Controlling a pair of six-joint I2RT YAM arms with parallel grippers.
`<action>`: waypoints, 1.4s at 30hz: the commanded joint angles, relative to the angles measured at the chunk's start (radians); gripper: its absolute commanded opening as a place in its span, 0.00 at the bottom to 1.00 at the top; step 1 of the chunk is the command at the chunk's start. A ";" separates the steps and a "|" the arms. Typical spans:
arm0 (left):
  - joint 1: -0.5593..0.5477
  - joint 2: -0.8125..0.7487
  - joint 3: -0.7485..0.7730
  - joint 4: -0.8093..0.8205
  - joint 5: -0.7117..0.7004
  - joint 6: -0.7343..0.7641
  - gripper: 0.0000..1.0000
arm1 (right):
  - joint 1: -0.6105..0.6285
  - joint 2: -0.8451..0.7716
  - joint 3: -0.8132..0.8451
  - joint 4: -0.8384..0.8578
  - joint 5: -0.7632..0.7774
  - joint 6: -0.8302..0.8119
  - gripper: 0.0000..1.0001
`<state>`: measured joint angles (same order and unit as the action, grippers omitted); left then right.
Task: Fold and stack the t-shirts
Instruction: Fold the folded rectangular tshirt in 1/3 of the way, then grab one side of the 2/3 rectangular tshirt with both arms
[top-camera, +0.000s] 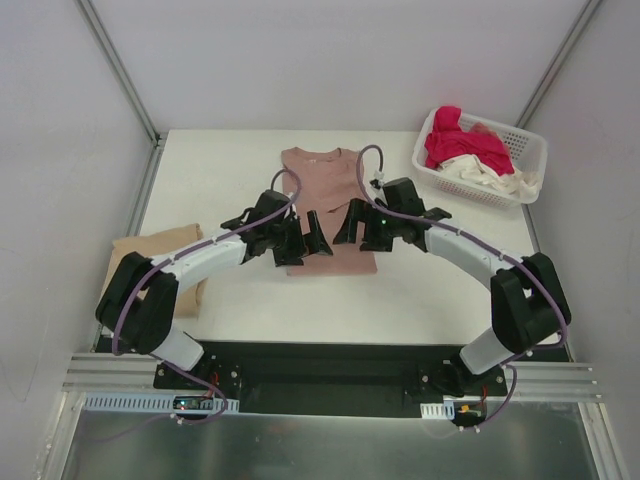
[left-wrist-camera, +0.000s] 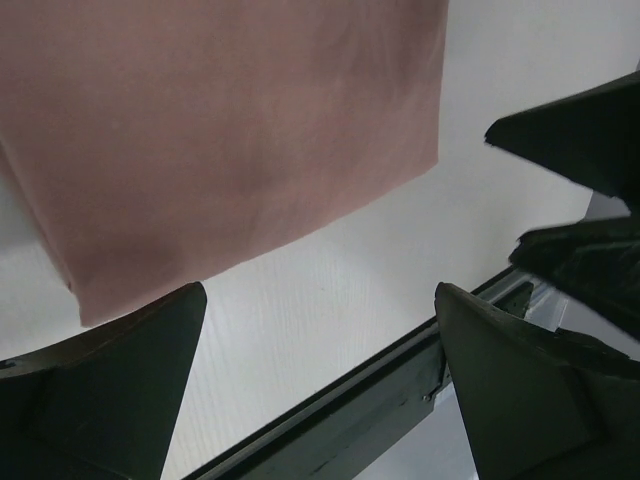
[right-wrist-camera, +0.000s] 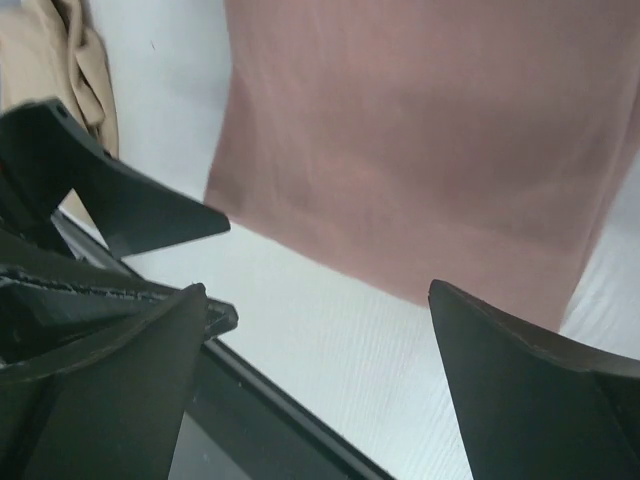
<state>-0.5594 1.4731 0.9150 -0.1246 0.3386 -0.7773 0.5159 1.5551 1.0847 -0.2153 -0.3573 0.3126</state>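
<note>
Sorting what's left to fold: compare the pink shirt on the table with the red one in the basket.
The pink shirt lies flat on the table, smoothed into a long strip; the red shirt sits crumpled in the basket. The pink shirt is pale and dusty; the red shirt is vivid magenta. Shared: both are soft cloth, and neither is held.

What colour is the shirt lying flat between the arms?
The shirt is dusty pink; the top view shows it best.
</note>
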 joint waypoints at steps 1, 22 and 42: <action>-0.025 0.082 0.030 0.069 0.053 -0.004 0.99 | 0.003 0.006 -0.100 0.102 -0.137 0.094 0.97; -0.014 -0.078 -0.232 -0.035 -0.147 0.007 0.99 | -0.059 0.008 -0.278 -0.016 0.061 0.011 0.97; -0.059 -0.045 -0.186 -0.076 -0.174 -0.071 0.75 | -0.082 -0.354 -0.310 -0.217 0.271 -0.069 0.98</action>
<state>-0.6037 1.3479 0.6662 -0.1848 0.1894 -0.8291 0.4503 1.1896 0.7856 -0.3862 -0.1471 0.2867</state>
